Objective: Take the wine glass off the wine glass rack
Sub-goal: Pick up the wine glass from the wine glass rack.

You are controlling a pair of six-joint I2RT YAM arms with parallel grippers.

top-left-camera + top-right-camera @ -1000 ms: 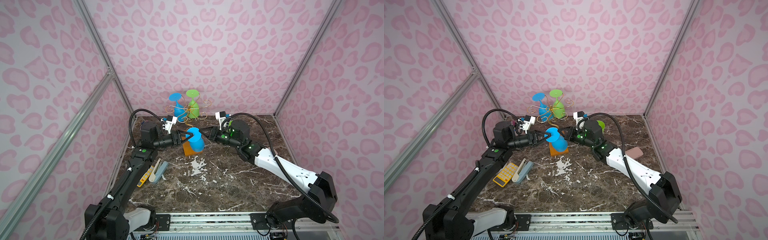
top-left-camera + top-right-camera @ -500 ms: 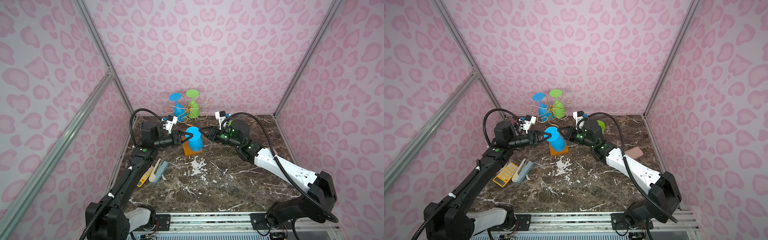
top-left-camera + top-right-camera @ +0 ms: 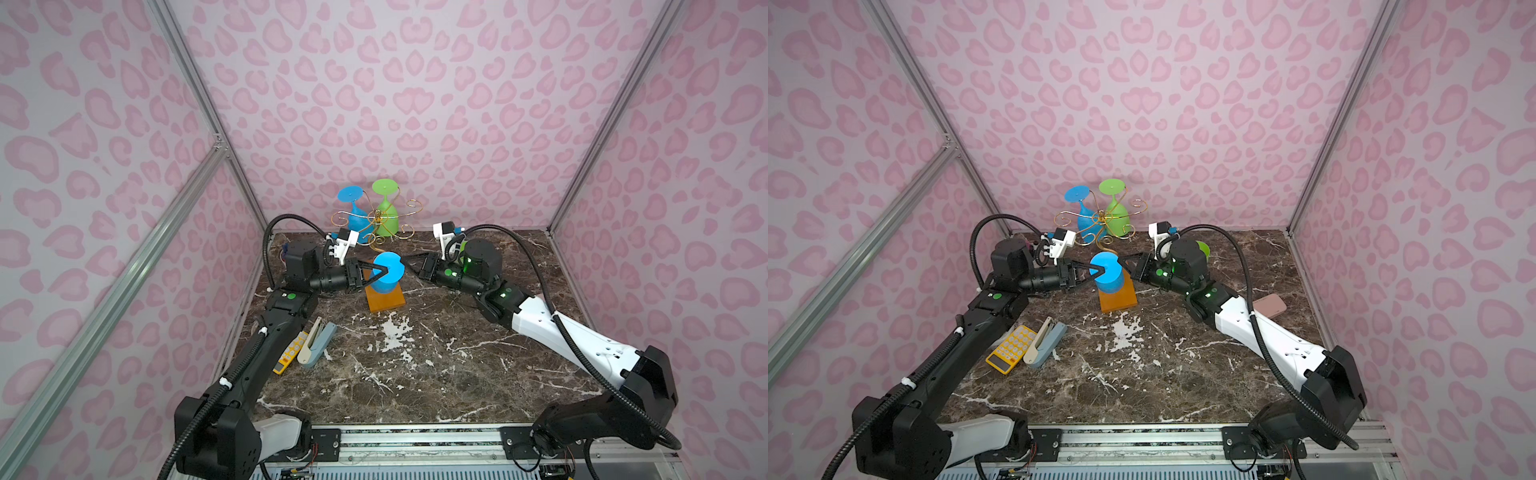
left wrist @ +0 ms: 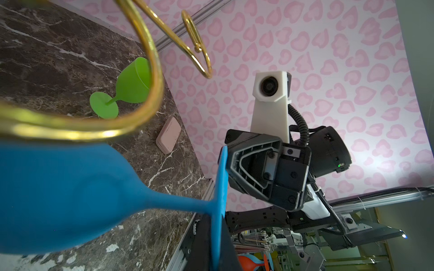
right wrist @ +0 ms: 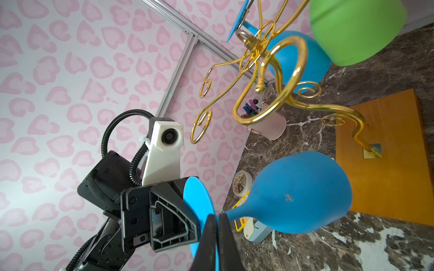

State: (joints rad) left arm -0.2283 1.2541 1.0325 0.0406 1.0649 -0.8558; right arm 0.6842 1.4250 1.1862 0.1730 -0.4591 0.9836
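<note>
Both top views show the wine glass (image 3: 394,265), blue and foot-up, hanging over the orange base (image 3: 386,305) of the wine glass rack (image 3: 377,217), on the near side of its gold stem. The left gripper (image 3: 384,271) is clamped on the foot's left edge, and the right gripper (image 3: 404,260) pinches the right edge. In the right wrist view, the bowl (image 5: 300,192) sits clear of the wire arms

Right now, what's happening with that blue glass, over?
Left claw, right claw: both shut on foot of blue wine glass. Glass upside down over wine glass rack base, off the hooks. Gold scroll arm close beside bowl.
</note>
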